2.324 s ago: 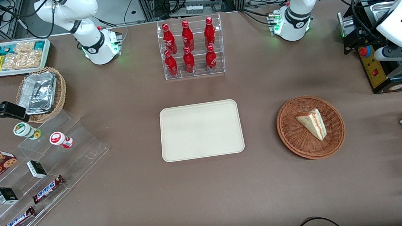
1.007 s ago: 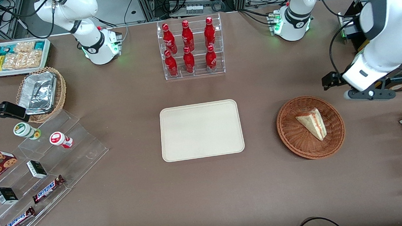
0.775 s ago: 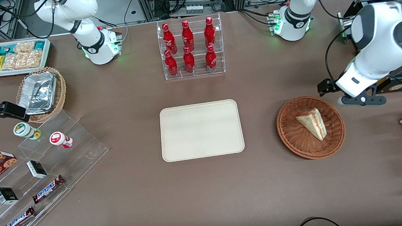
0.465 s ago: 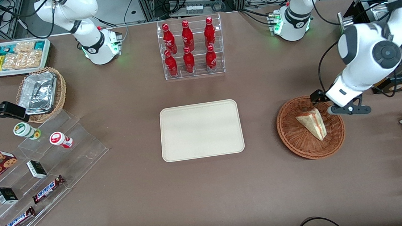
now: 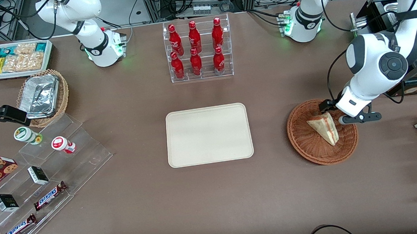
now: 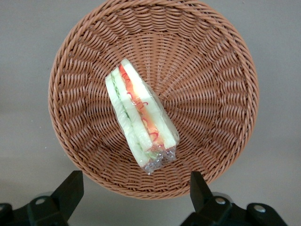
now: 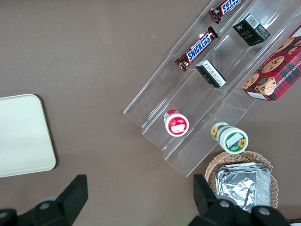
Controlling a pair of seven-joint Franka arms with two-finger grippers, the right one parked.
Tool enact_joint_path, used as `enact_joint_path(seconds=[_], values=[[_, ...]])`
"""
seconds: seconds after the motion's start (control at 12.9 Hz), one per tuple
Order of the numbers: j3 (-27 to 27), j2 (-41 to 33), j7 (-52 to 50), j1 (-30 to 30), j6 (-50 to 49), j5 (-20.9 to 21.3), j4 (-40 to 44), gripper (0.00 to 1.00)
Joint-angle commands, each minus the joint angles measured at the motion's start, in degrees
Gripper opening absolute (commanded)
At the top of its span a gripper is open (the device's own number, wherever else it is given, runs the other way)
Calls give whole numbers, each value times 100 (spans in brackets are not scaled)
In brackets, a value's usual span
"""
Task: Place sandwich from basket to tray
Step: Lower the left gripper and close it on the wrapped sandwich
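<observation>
Front view: my tool (image 5: 332,113) hovering over basket (image 5: 304,138) rim, sandwich (image 5: 324,127) lying inside; tray (image 5: 209,135) sitting bare mid-surface, bottle rack (image 5: 198,50) standing farther from camera.

Wrist view: my fingers (image 6: 70,190) spreading wide above sandwich (image 6: 140,117), nothing blocking.

Reddish-brown woven basket (image 6: 221,84), cream tray (image 5: 209,135)

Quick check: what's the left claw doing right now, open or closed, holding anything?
Left claw: open, holding nothing, above the basket, fingers spread wider than the sandwich that lies in it.
</observation>
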Motion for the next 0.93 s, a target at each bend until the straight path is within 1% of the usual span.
enact_joint_path(seconds=[0.0,0.08,0.46,0.85], values=[[24,53,-1063,-53,208,-24,-23,100],[23,105,-1547,-70,225,-24,-14,100],[23,307,-3342,-237,699,-24,-23,100],[32,396,-3345,-281,621,55,-23,100]])
